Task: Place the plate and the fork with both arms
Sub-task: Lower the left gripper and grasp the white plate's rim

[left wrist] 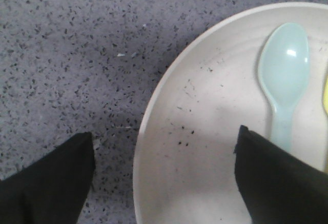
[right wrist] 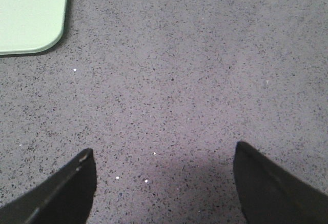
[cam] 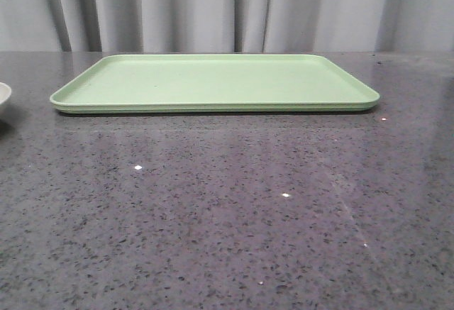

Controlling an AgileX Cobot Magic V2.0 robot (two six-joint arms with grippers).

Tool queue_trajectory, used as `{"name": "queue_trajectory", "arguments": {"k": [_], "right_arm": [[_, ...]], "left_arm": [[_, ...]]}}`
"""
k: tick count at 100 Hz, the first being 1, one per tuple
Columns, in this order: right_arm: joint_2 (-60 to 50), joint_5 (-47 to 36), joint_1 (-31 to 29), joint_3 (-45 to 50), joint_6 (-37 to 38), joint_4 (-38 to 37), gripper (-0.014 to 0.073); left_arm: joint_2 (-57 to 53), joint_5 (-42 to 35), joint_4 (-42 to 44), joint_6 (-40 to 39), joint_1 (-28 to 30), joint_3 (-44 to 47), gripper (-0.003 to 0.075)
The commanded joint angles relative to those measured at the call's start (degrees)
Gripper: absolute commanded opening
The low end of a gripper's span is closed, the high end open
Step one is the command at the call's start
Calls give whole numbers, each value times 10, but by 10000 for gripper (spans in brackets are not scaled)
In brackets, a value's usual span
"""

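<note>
Two pincers stood spread wide and empty. The left pincer hovered astride the near rim of the plate, probably lined up to clamp that rim; a pale blue spoon lay in the plate, and a yellow sliver at the frame edge was likely the fork. The right pincer hung over bare speckled grey surface near a corner of the green tray. From the front, the plate sat at the far left, and grey curtains closed off the back.

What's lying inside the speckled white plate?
Inside the round cream-white speckled plate lies a pale blue plastic spoon, with a sliver of something yellow beside it at the picture's edge. One dark finger of the left pincer covers the spoon's handle end.
</note>
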Motion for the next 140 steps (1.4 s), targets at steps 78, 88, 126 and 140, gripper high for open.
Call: {"name": "queue_trajectory", "arguments": {"k": [78, 88, 126, 140], "right_arm": [[7, -28, -3, -20, -2, -5, 556], [7, -28, -3, -20, -2, -5, 556], [7, -28, -3, -20, -2, -5, 556], [7, -28, -3, -20, -2, -5, 556]], "left_arm": [[57, -33, -30, 5, 2, -18, 542], [57, -28, -31, 5, 2, -18, 500], [57, -18, -34, 5, 2, -18, 150], [57, -14, -34, 5, 2, -18, 27]]}}
